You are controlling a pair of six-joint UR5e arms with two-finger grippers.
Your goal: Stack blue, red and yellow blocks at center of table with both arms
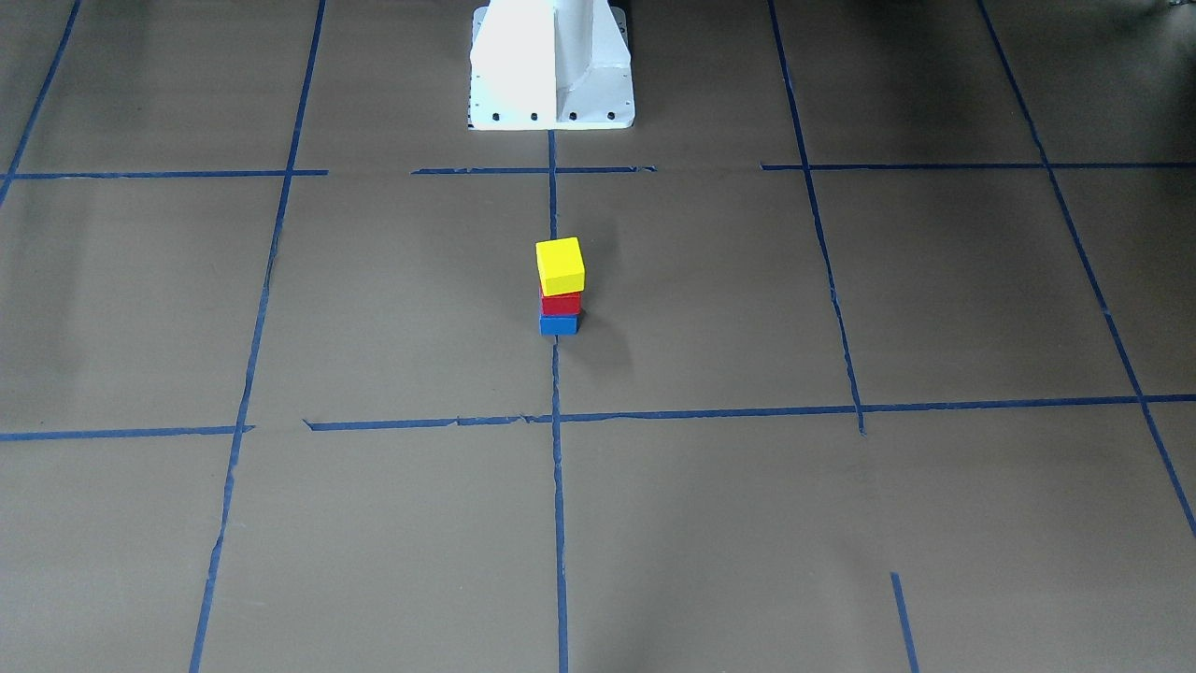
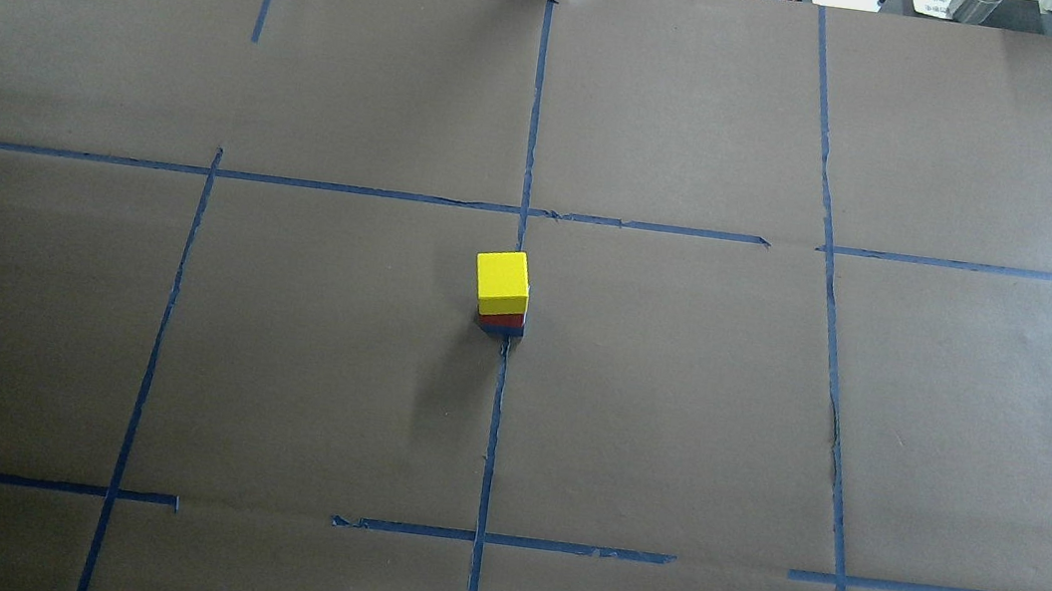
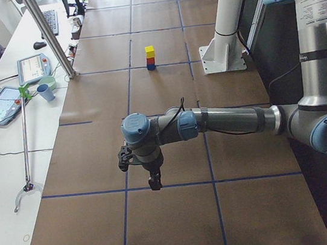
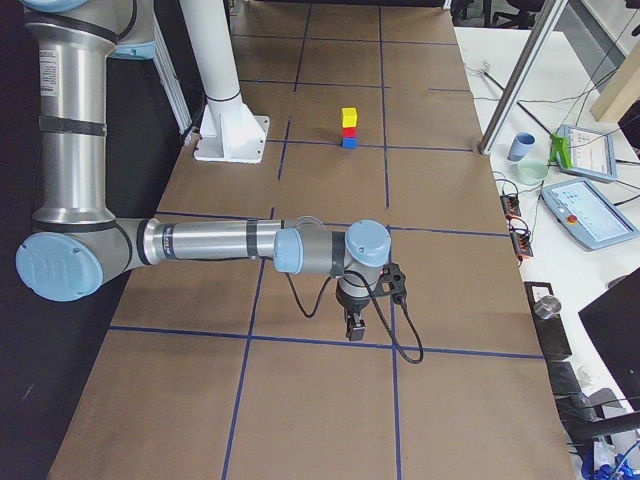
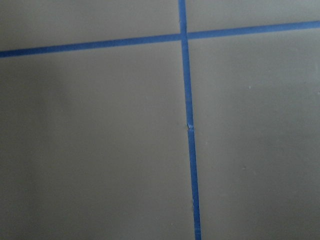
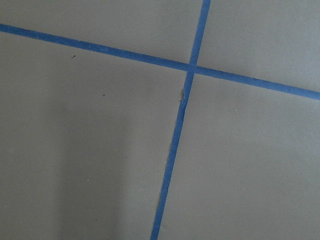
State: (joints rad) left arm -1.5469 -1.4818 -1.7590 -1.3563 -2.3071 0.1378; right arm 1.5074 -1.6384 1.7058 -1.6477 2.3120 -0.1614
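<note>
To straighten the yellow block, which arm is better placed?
Left, marginally: the yellow block sits slightly left of the centre tape; left end effector and right end effector both hang far off.

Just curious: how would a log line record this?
stacked: yellow block on red block on blue block; left tool: far from blocks; right tool: far from blocks

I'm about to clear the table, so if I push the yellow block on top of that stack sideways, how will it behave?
It would likely slide off: the yellow block just rests on the red block, with nothing beside it. It looks stiff and flat-faced, so probably no rolling. The stack is narrow and three high, so it may topple.
</note>
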